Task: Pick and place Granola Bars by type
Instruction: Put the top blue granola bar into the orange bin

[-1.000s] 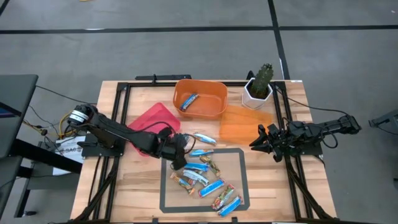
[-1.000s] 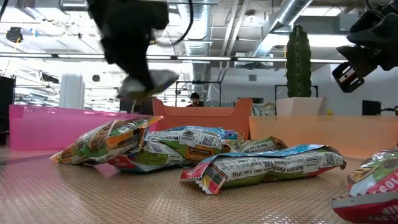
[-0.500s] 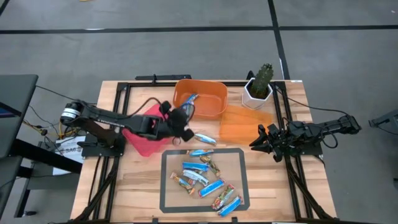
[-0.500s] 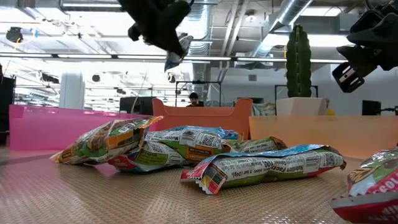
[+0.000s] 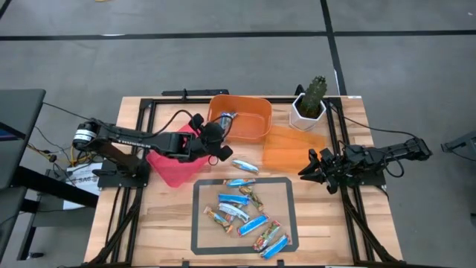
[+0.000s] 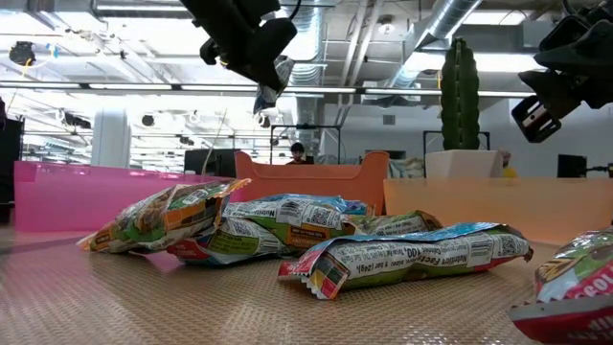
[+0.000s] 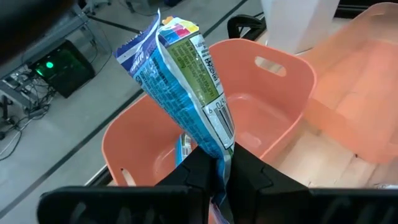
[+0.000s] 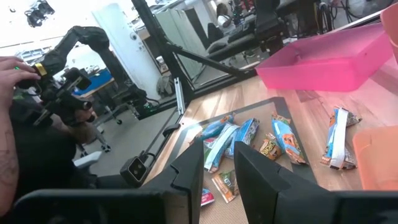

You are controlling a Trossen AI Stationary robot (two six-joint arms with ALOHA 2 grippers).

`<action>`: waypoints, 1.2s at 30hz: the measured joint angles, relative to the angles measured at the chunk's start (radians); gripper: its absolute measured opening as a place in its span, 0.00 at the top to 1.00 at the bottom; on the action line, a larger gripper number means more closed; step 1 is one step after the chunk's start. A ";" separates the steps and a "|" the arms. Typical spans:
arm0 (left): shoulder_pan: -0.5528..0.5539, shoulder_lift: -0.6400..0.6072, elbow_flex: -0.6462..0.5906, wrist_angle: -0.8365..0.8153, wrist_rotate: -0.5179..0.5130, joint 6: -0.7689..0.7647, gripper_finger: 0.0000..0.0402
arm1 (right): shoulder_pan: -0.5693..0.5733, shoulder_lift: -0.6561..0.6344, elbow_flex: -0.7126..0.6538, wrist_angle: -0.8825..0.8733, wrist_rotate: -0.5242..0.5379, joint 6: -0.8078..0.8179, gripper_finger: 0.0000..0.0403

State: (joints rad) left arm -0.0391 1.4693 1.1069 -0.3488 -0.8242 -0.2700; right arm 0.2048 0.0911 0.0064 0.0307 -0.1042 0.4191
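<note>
1. I have the left gripper (image 7: 219,167) pinching a blue bar (image 7: 180,74) above the orange bin (image 5: 256,126), upper centre of the frame.
2. Next, I judge: spread the fingers over it (one blue bar (image 5: 224,117) inside already).
3. Right gripper (image 8: 211,163) waits slightly open, centre right.

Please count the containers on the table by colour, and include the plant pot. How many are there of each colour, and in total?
Orange: 2, the deep orange bin and the flat orange tray
Pink: 1, the pink bin
White: 1, the white cactus pot
Total: 4
</note>
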 joint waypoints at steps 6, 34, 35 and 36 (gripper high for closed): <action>0.025 0.000 0.000 0.051 0.041 -0.010 0.93 | 0.000 0.000 0.000 0.000 0.000 0.000 0.80; 0.346 0.449 0.312 -0.032 0.290 0.234 0.93 | 0.000 0.000 0.000 0.000 0.000 0.000 0.80; 0.351 0.456 0.313 -0.036 0.300 0.230 0.93 | 0.000 0.000 0.000 0.000 0.000 0.000 0.80; 0.355 0.462 0.313 -0.044 0.308 0.227 0.93 | 0.000 0.000 0.000 0.000 0.000 0.000 0.80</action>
State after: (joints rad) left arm 0.3159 1.9317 1.4197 -0.3923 -0.5166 -0.0426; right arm 0.2050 0.0910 0.0067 0.0307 -0.1040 0.4194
